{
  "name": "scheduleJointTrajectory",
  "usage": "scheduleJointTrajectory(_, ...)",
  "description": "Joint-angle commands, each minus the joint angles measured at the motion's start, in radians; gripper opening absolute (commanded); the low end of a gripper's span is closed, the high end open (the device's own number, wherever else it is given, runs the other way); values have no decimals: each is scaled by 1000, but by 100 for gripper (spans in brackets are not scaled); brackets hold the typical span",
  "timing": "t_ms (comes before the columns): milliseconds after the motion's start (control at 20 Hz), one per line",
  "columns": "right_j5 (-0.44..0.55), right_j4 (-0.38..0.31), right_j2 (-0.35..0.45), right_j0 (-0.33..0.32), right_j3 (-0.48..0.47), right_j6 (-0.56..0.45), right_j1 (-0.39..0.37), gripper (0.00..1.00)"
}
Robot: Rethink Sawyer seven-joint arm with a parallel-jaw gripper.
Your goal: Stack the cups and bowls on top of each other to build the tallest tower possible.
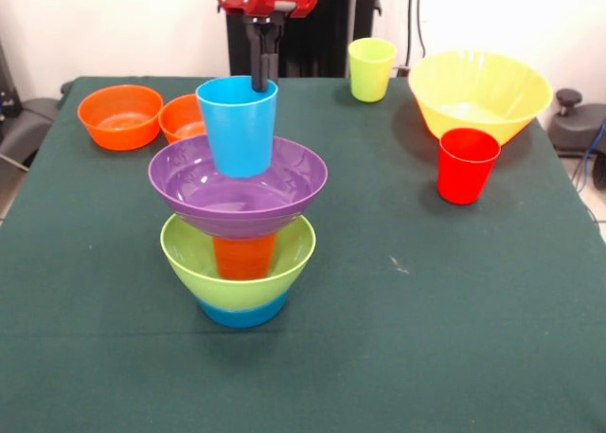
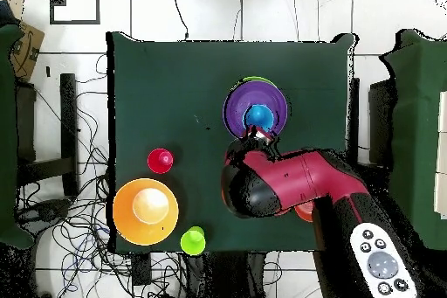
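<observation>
Tower [image 1: 239,225] is sitting left of centre in the front view, on the green table [image 1: 426,338]. From the bottom up it's going: small blue bowl [image 1: 242,312], lime green bowl [image 1: 237,267], an orange cup [image 1: 244,256] standing inside that, the wide purple bowl [image 1: 237,185] resting on the orange cup, and the light blue cup [image 1: 238,125] held just above the bottom of the purple bowl and leaning a bit.

Gripper [image 1: 263,63] is coming down from the top of the frame, and its dark fingers [image 1: 258,59] are pinching the far rim of the light blue cup, so it's gripping that cup. In the overhead view the red arm [image 2: 292,181] is reaching up from the lower right toward the purple bowl.

Rest of the stuff is hanging out loose: two small orange bowls [image 1: 120,117] touching each other at upper left, yellow-green cup [image 1: 371,69] at top centre-right, big yellow bowl [image 1: 479,94] at upper right, and the red cup [image 1: 467,165] just in front of the yellow bowl.
</observation>
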Motion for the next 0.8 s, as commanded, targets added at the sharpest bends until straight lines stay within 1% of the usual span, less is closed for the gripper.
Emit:
scheduleJointTrajectory(50,12,-105,-64,56,-58,63,52,0)
scheduleJointTrajectory(450,2,-113,-88,76,-67,72,89,0)
scheduleJointTrajectory(800,-18,-109,-99,79,-58,70,93,0)
